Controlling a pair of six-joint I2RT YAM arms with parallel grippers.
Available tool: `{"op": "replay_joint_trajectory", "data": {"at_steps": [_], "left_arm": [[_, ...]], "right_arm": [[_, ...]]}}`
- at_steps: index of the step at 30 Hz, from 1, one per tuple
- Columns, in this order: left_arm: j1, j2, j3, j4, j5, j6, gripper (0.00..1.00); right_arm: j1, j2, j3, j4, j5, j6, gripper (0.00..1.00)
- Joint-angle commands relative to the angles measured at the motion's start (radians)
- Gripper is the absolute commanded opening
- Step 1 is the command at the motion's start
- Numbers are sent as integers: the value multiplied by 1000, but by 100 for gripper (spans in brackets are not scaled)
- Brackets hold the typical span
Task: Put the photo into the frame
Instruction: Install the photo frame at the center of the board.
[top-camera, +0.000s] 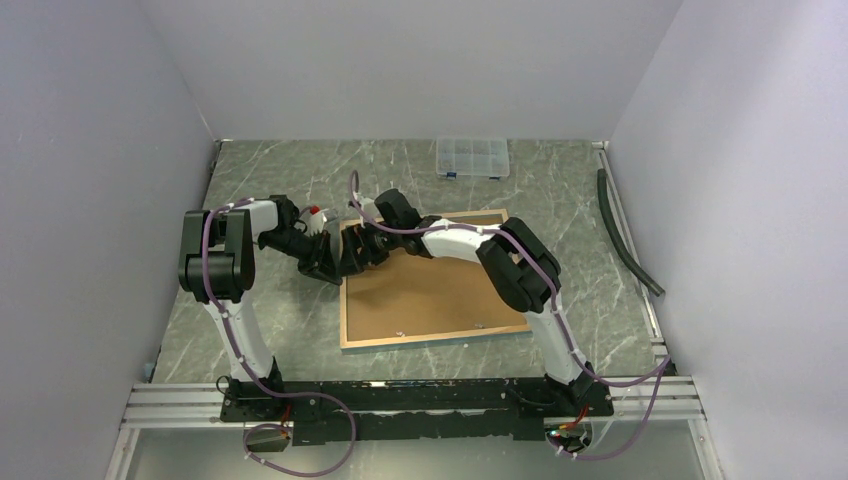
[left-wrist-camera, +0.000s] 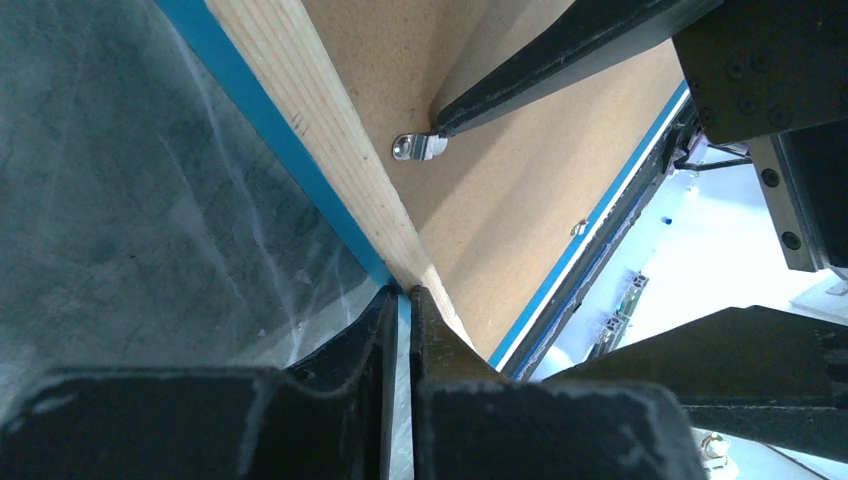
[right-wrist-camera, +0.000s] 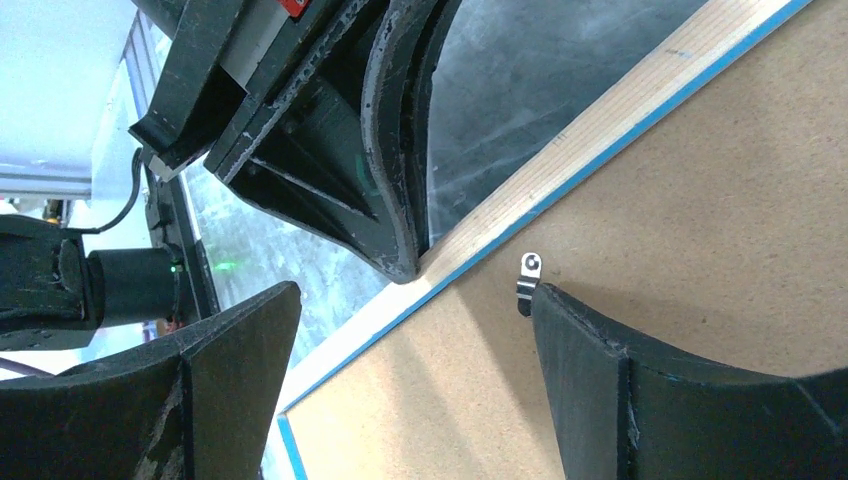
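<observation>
The frame (top-camera: 432, 337) lies face down on the marble table, its tan wood rim (left-wrist-camera: 330, 150) and thin blue border showing around a brown backing board (top-camera: 440, 295). My left gripper (left-wrist-camera: 402, 292) is shut, and its tips touch the frame's left rim (right-wrist-camera: 590, 120). My right gripper (right-wrist-camera: 415, 290) stands open over the same rim. One of its fingers (right-wrist-camera: 600, 360) rests against a small metal clip (right-wrist-camera: 528, 280) on the backing board (right-wrist-camera: 700, 220). The same clip (left-wrist-camera: 418, 147) shows in the left wrist view. The photo is out of view.
A small clear compartment box (top-camera: 472, 157) sits at the back of the table. A dark hose (top-camera: 625, 235) lies along the right wall. Grey walls close in three sides, and the arms' mounting rail (top-camera: 400, 395) runs along the near edge.
</observation>
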Motion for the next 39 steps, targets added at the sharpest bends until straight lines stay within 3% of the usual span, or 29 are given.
{"op": "replay_joint_trajectory", "data": {"at_steps": [1,18,27,39], "left_arm": [[-13,-5,-10,48,-42,14,7],[-12,-2,-11,42,-37,21,6],[-8,-13,-3,25,-32,25,5],[-6,0,-7,34,-30,19,5]], "right_arm": [[28,-46,-16,9,-53,27,89],[27,-23,-38,77,-12,89,88],[-19,-150,-147,124,22,116,88],[-21,-39,-130,210,33,242,88]]}}
